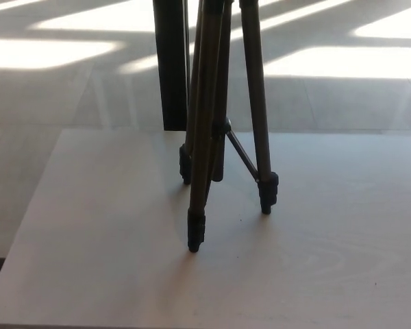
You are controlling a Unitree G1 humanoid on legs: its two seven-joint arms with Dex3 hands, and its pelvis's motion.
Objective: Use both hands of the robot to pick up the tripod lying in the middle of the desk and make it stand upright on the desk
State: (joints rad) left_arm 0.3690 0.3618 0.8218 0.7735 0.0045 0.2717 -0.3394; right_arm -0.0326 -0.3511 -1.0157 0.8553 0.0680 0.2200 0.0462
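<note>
Matt brown metal tripod (207,123) legs, black plastic feet, pale smooth wood-grain desk (315,267)

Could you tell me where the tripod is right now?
In the head view, the tripod stands upright on the desk, near the far edge, just right of a dark post.
</note>
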